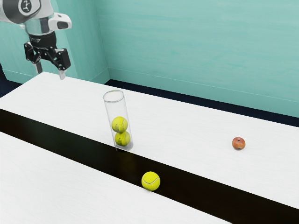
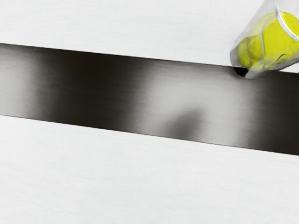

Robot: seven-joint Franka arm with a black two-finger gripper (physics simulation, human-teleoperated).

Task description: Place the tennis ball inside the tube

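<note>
My gripper [image 1: 50, 73] hangs at the exterior view's upper left, far from the balls, its two fingers spread apart and open with nothing between them. A clear upright tube [image 1: 112, 108] stands near the table's middle with two yellow tennis balls stacked low inside it. A loose yellow tennis ball [image 1: 151, 181] lies outside the tube, on the edge of the dark stripe, toward the exterior view's bottom. In the wrist view the tube [image 2: 240, 51] is partly cut off by the frame, with a yellow ball [image 2: 279, 37] seen through its wall.
A red-orange fruit [image 1: 238, 143] rests on the white table [image 1: 187, 128] toward the exterior view's right. The glossy dark stripe [image 1: 60, 133] crosses the table, passing close to the tube's base. A teal wall [image 1: 201, 51] rises behind the table.
</note>
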